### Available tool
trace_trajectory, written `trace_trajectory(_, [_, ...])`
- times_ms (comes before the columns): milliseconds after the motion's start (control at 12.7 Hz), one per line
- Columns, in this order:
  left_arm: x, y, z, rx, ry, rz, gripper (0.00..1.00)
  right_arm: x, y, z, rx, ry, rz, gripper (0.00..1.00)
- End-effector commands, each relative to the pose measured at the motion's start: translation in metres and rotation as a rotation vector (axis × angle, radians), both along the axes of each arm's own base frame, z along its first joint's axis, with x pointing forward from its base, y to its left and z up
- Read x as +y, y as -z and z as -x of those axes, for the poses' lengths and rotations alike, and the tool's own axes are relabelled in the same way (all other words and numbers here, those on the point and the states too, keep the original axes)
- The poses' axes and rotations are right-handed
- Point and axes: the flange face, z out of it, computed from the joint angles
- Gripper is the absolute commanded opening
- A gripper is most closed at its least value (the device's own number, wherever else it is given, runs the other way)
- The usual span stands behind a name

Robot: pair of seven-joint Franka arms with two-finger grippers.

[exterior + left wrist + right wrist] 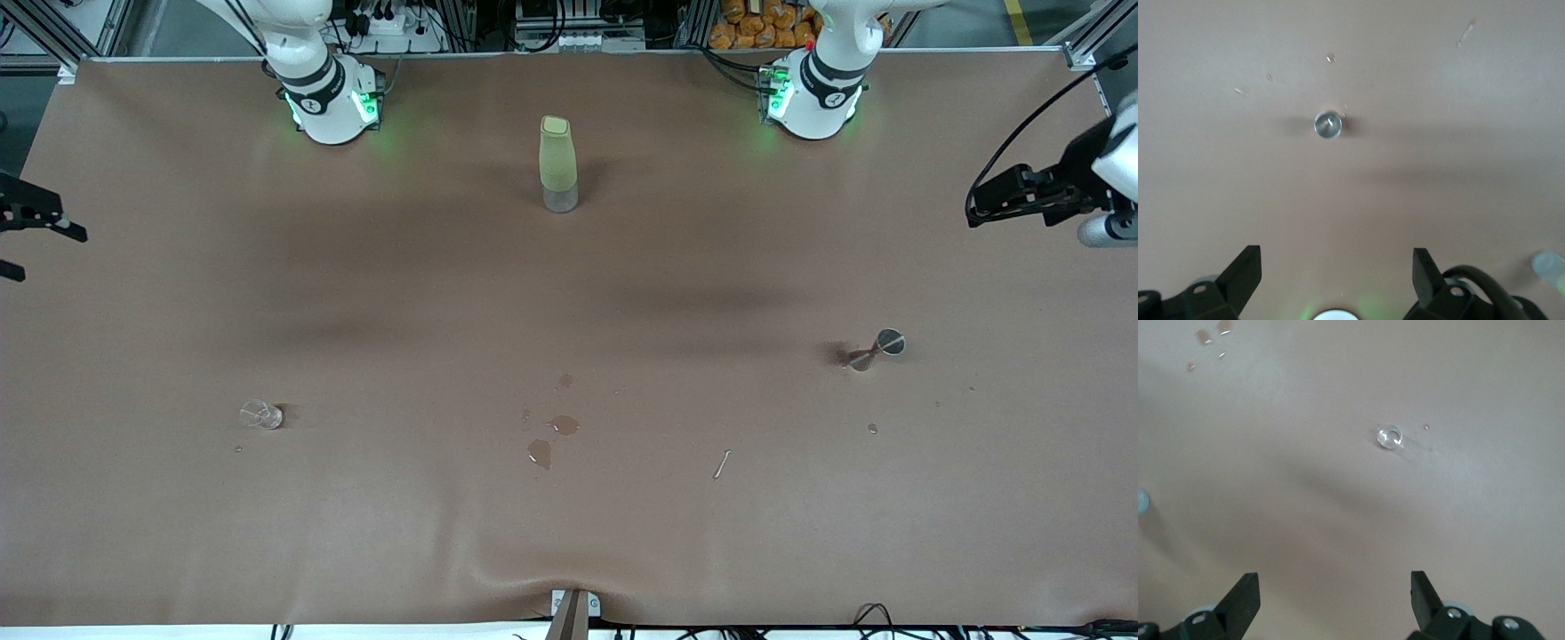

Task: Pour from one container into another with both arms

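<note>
Both grippers are fully open and empty, high above the table. The left gripper (pixel 1337 273) looks down on the upright steel jigger (pixel 876 348); the right gripper (pixel 1335 600) on the small clear glass (pixel 260 414).

Both white arms are moving, raised at the table's ends, left end effector (pixel 1337 277) and right end effector (pixel 1335 600) spread wide.

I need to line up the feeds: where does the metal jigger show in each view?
Front view: the metal jigger stands toward the left arm's end of the table, near the small droplet.
Left wrist view: the jigger is seen from above, ahead of the open left gripper.
Right wrist view: not in it.
Shared landmark: that droplet beside the jigger.
</note>
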Motion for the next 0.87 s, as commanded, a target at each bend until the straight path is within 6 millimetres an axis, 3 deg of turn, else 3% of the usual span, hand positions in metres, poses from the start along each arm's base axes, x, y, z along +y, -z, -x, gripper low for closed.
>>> trace_trajectory(0, [0.051, 0.025, 0.005, 0.039, 0.087, 0.085, 1.00, -0.029, 0.028, -0.008, -0.058, -0.147, -0.102, 1.00])
trace_trajectory(158, [0.092, 0.061, 0.003, 0.068, 0.127, 0.183, 1.00, -0.068, 0.068, -0.019, -0.110, -0.247, -0.197, 1.00])
trace_trajectory(394, [0.143, 0.117, -0.005, 0.035, 0.177, 0.406, 1.00, -0.120, 0.156, -0.027, -0.223, -0.387, -0.381, 1.00])
trace_trajectory(552, [0.163, 0.151, -0.008, -0.020, 0.250, 0.475, 1.00, -0.144, 0.216, -0.033, -0.333, -0.442, -0.452, 1.00])
trace_trajectory(789, [0.199, 0.215, -0.007, -0.131, 0.342, 0.619, 1.00, -0.154, 0.280, -0.038, -0.490, -0.491, -0.543, 1.00])
